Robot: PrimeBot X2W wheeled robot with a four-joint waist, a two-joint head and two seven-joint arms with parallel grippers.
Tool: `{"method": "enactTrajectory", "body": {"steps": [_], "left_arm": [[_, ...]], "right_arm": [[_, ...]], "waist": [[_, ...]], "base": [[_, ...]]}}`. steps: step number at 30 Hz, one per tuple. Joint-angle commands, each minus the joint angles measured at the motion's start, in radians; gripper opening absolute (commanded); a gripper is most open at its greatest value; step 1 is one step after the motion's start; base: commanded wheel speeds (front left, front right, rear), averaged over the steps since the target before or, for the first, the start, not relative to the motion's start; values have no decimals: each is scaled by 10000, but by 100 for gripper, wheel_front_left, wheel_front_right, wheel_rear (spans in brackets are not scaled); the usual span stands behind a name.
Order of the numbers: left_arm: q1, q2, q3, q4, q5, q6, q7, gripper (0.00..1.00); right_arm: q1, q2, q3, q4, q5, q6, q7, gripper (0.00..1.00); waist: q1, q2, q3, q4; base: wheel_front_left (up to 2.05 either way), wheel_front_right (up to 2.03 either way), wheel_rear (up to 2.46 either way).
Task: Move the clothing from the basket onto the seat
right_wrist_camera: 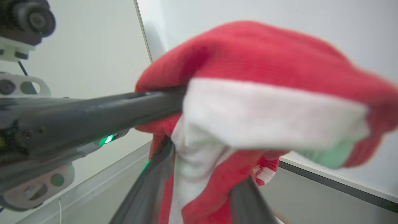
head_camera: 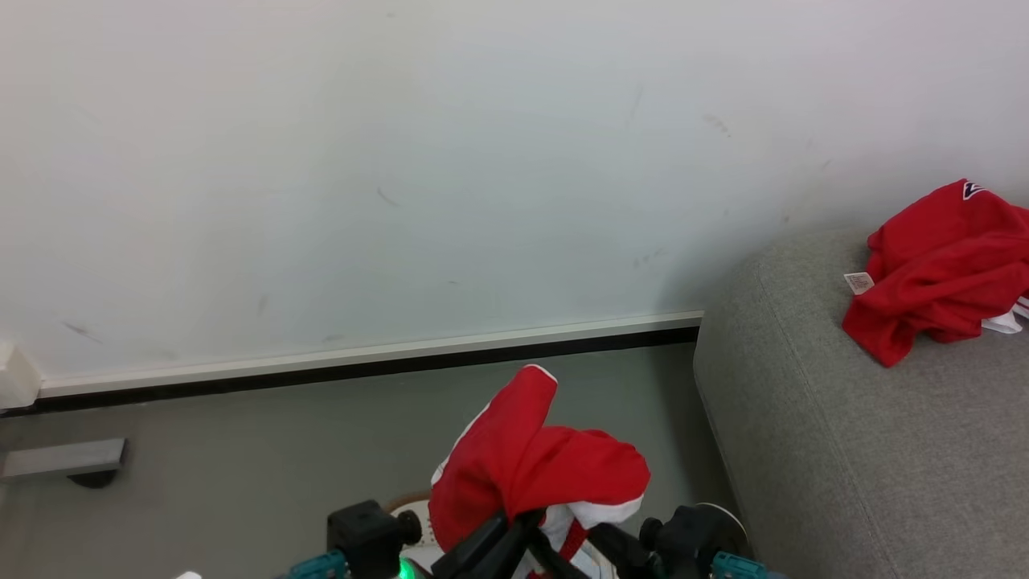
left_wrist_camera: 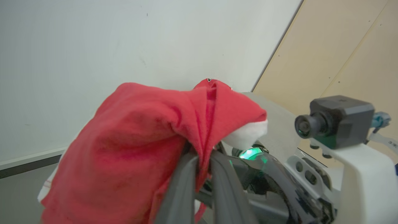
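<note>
Left gripper [left_wrist_camera: 203, 157] clamped on red garment [head_camera: 530, 458], right gripper [right_wrist_camera: 205, 165] apart around it; we risk thin pinch slipping before seat [head_camera: 844, 450].

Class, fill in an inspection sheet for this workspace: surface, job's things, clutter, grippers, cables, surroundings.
Surface: grey floor.
Job's things: one red garment on the grey sofa; second red garment held up, basket rim beneath.
Clutter: grey block by the wall.
Grippers: left gripper shut on second red garment; right gripper open, fingers astride it.
Cables: pale ribbon at a wrist camera.
Surroundings: white wall, skirting.
</note>
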Motion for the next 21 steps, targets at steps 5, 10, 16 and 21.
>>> {"method": "enactTrajectory", "body": {"steps": [5,10,16,21], "left_arm": [[-32,112,-120,110,-147,-58,-22,0],[-58,217,-139,305,107,58,-94,0],[-124,232,-144,535,545,270,-376,100],[-217,162,-211,755,773,382,-629,100]], "right_arm": [[-229,-236,66,-257,308,-27,1,0],[-101,-429,-285,-452,242,-29,-4,0],[183,-623,-1020,-575,20,-32,-21,0],[518,-777,-1938,-773,-326,-27,-13,0]], "waist": [[-1,-1,24,-33],[-1,-1,64,-118],[-1,-1,159,-343],[-1,-1,240,-659]], "base": [[0,0,0],[0,0,0],[0,0,0],[0,0,0]]}}
